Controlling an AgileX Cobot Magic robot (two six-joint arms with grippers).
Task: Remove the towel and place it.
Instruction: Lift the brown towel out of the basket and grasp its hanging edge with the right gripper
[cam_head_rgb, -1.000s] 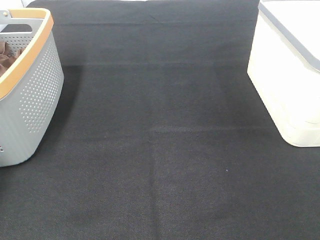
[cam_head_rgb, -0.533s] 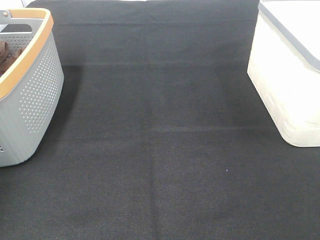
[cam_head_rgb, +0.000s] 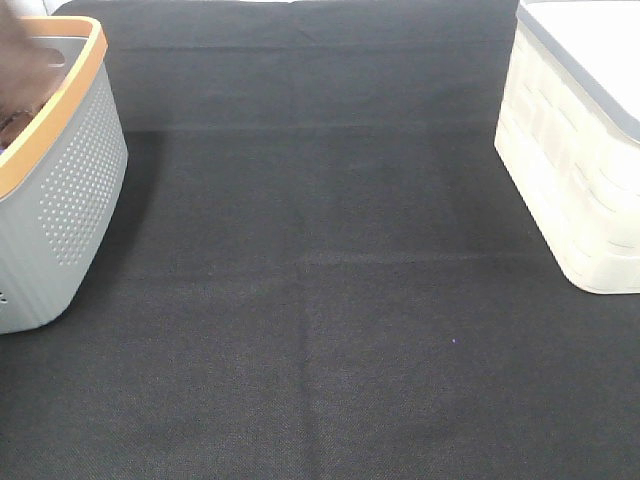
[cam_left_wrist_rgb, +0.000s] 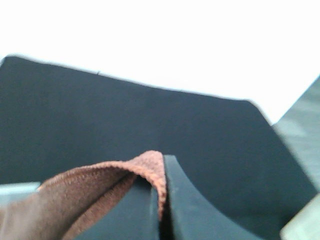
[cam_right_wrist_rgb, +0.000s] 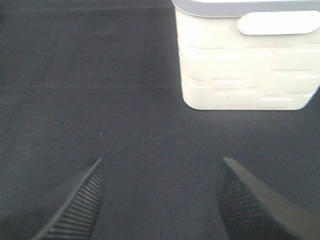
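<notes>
In the left wrist view my left gripper (cam_left_wrist_rgb: 159, 200) is shut on a reddish-brown towel (cam_left_wrist_rgb: 95, 187), whose stitched edge is pinched between the two dark fingers and hangs away to one side. In the exterior high view a dark brown blur of the towel (cam_head_rgb: 22, 70) rises above the grey basket (cam_head_rgb: 70, 190) at the far left; the gripper itself is outside that view. My right gripper (cam_right_wrist_rgb: 160, 200) is open and empty, hovering well above the black cloth table, short of the white box (cam_right_wrist_rgb: 245, 55).
The grey perforated basket with an orange rim stands at the left edge of the table. A white lidded box (cam_head_rgb: 580, 150) stands at the right edge. A black cloth (cam_head_rgb: 320, 280) covers the table between them.
The brown cloth that lay low in the basket has risen above its rim at the far left. The basket, the box and the right gripper's surroundings have not moved.
</notes>
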